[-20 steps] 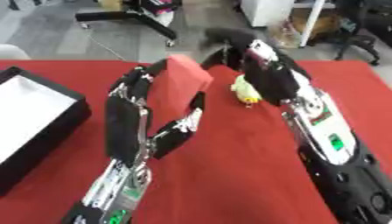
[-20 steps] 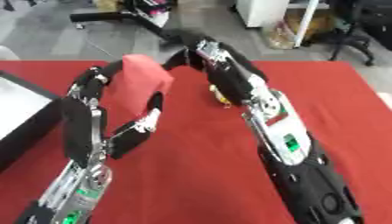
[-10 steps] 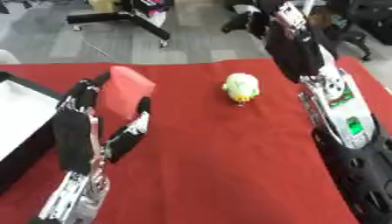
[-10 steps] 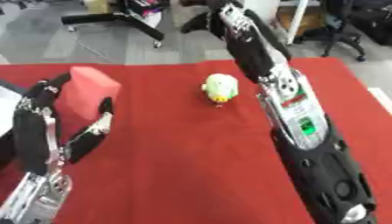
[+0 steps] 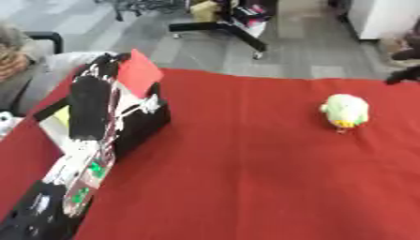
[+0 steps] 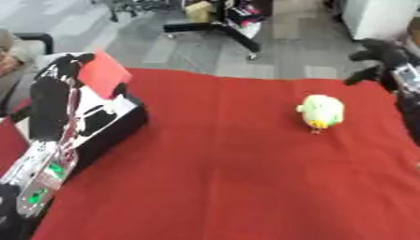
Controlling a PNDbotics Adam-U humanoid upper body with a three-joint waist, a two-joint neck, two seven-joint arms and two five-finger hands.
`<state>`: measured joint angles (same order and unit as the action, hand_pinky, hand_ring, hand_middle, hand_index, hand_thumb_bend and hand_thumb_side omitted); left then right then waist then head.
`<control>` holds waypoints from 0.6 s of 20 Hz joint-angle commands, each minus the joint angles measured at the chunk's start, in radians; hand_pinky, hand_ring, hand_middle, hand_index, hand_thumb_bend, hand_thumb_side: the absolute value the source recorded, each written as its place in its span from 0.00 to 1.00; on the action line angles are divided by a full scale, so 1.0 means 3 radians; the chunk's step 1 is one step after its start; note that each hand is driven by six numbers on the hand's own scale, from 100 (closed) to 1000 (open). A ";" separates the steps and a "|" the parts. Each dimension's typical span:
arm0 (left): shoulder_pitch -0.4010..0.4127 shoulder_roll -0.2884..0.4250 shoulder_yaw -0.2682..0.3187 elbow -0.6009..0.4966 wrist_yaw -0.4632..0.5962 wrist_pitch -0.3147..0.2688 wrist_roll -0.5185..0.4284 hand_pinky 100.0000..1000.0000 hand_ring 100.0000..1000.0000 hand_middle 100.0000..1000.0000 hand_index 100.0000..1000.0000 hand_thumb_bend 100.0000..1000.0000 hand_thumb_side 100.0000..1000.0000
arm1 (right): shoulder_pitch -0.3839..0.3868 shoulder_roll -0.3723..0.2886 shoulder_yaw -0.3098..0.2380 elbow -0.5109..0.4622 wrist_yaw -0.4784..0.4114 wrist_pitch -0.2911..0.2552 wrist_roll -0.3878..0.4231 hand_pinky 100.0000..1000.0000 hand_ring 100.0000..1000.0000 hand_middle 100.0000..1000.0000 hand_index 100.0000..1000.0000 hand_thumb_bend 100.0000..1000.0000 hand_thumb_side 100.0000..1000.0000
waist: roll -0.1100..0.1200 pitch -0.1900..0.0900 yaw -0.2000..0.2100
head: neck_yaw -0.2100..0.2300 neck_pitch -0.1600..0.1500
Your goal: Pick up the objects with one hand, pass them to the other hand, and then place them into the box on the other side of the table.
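Note:
My left hand (image 5: 92,96) holds a red block (image 5: 138,75), pinched between its fingers and thumb, above the black box (image 5: 141,127) with a white inside at the table's left edge. The box is partly hidden behind the hand and forearm. A yellow-green plush toy (image 6: 321,110) stands on the red tablecloth at the right. My right hand (image 6: 376,52) hovers at the far right edge, above and to the right of the toy, with relaxed fingers and nothing in it.
The red cloth (image 5: 246,178) covers the table, bare between the box and the toy. Beyond the far edge is grey floor with a black chair base (image 5: 221,28). A person sits at the far left, away from the objects.
My left hand has carried the red block leftward to above the box. My right hand has pulled away to the right. The camera has turned left, so the whole picture shifted.

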<state>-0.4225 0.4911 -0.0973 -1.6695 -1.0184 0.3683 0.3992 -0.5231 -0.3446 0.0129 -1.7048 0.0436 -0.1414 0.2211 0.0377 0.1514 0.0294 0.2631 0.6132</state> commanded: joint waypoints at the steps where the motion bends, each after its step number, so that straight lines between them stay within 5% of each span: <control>1: -0.0058 0.0408 0.0146 0.0093 0.0043 0.0117 -0.0459 0.60 0.46 0.47 0.61 0.30 0.29 | 0.0015 -0.0026 -0.0026 0.0015 0.0049 -0.0022 0.0065 0.78 0.57 0.72 0.88 0.00 1.00 | 0.0010 -0.0072 -0.0013 | 0.0157 0.0015; 4: -0.0119 0.0610 0.0149 0.0379 -0.0101 0.0077 -0.0865 0.63 0.47 0.49 0.63 0.39 0.33 | 0.0067 -0.0001 -0.0022 0.0046 0.0049 -0.0032 0.0103 0.77 0.57 0.72 0.88 0.00 1.00 | 0.0007 -0.0087 -0.0026 | 0.0096 0.0051; 6: -0.0183 0.0690 0.0108 0.0594 -0.0256 -0.0041 -0.1215 0.68 0.52 0.53 0.67 0.51 0.45 | 0.0081 0.0008 -0.0015 0.0058 0.0050 -0.0040 0.0121 0.77 0.57 0.72 0.88 0.00 1.00 | 0.0001 -0.0095 -0.0033 | 0.0042 0.0067; 12: -0.0381 0.0740 0.0102 0.1087 -0.0654 -0.0365 -0.2058 0.76 0.63 0.65 0.78 0.73 0.61 | 0.0120 0.0037 -0.0001 0.0087 0.0041 -0.0058 0.0168 0.77 0.56 0.72 0.88 0.00 1.00 | -0.0029 -0.0105 -0.0060 | -0.0070 0.0056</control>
<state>-0.5169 0.6687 -0.0782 -1.3594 -1.1879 0.2717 -0.1770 -0.4752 -0.3238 0.0136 -1.6706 0.0561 -0.1568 0.2670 0.0282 0.1412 0.0122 0.2504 0.6313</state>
